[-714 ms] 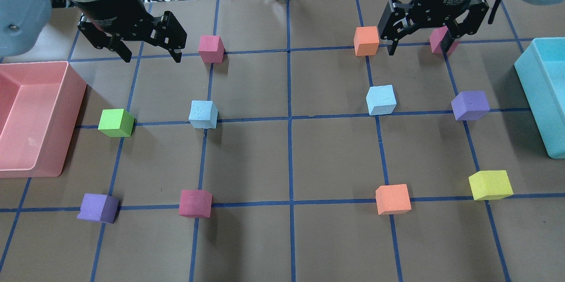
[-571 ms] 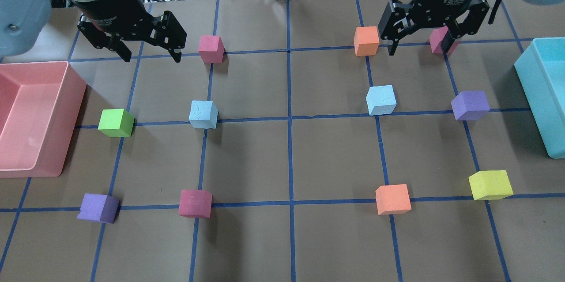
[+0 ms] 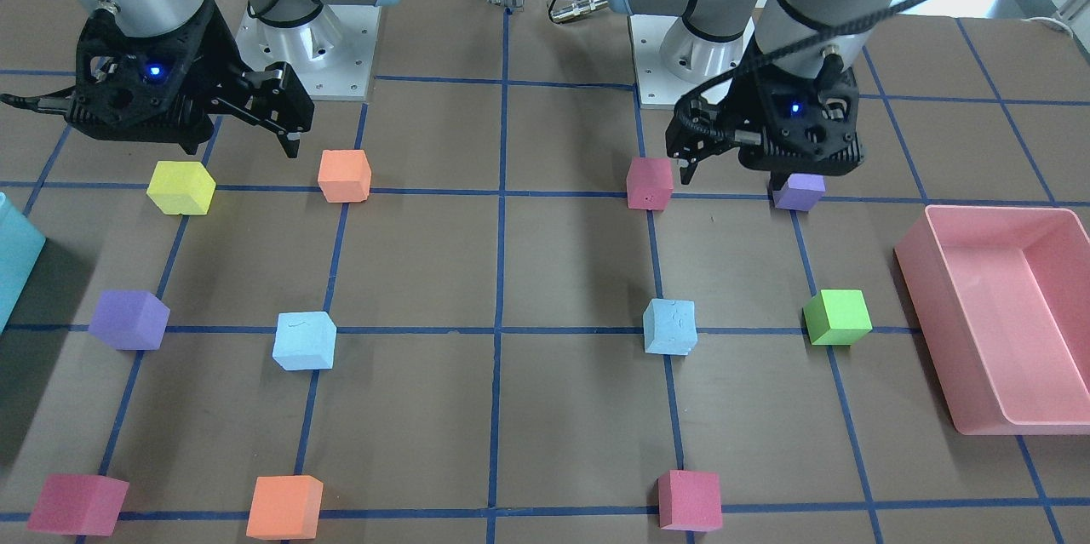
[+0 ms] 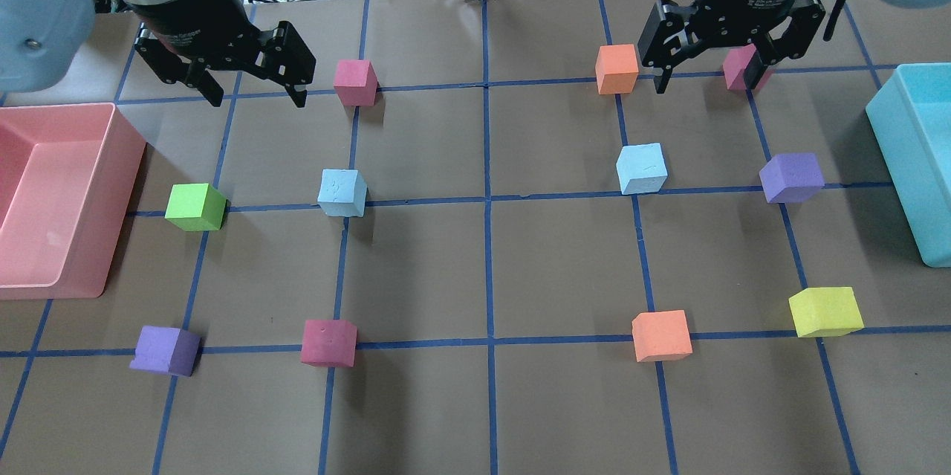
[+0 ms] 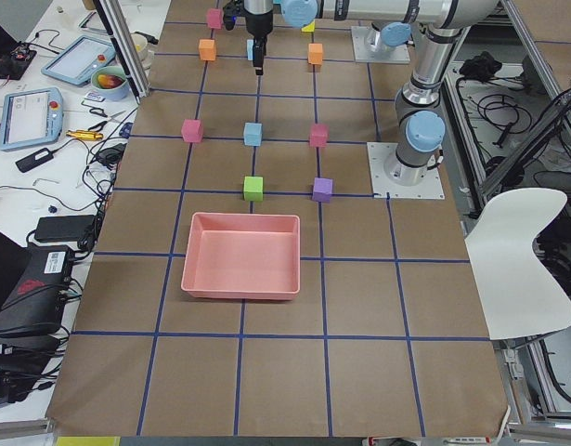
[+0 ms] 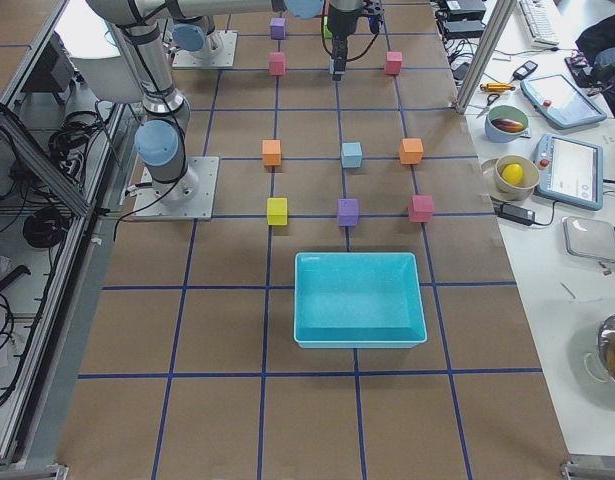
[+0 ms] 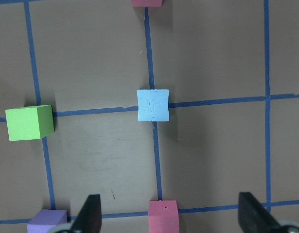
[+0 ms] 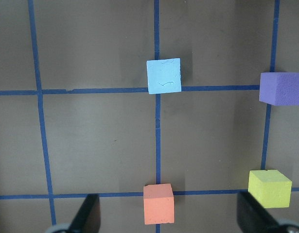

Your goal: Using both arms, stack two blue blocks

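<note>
Nearest the robot's edge of the table (image 4: pixel 490 267) lie a pink cube (image 4: pixel 328 342) on the left half and an orange cube (image 4: pixel 661 335) on the right half. One row further out, about midway across, sit the two blue blocks. The left blue block (image 4: pixel 342 192) has a green cube (image 4: pixel 195 207) beside it toward the left edge. The right blue block (image 4: pixel 641 168) has a purple cube (image 4: pixel 791 177) toward the right edge. Both blocks rest flat on the table, well apart and untouched.

High above hang the left gripper (image 4: pixel 257 98) and the right gripper (image 4: pixel 706 85), each with jaws spread wide and nothing between them. Each wrist view shows its own blue block near the middle.

The task looks to be at its start, in the approach. Next, one arm probably needs to come down over its block, straddle two opposite faces and close gently. That block then has to be carried across and set squarely on the other.
</note>
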Robot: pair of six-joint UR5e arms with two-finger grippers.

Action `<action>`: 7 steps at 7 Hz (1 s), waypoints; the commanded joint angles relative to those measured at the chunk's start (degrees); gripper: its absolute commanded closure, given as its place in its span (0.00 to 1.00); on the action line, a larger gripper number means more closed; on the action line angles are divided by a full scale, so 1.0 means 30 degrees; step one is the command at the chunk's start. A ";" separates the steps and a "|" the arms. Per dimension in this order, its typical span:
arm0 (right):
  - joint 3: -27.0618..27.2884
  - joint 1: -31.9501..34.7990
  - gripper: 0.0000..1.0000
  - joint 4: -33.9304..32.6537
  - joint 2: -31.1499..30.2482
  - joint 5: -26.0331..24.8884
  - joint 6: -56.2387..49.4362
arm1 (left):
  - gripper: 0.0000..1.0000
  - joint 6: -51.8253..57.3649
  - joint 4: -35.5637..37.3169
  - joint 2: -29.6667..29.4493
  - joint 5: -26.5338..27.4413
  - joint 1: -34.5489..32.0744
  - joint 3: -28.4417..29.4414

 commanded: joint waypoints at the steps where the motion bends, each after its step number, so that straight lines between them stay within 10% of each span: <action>1: 0.0091 0.0135 0.00 -0.0125 0.0489 -0.0179 -0.0058 | 0.00 0.0175 0.3434 -0.2004 0.0022 0.0043 -0.1654; 7: 0.4678 -0.0654 0.00 -0.9742 0.5589 -0.0036 -0.0205 | 0.00 0.0146 0.9661 -0.4590 0.0051 0.0014 -0.5677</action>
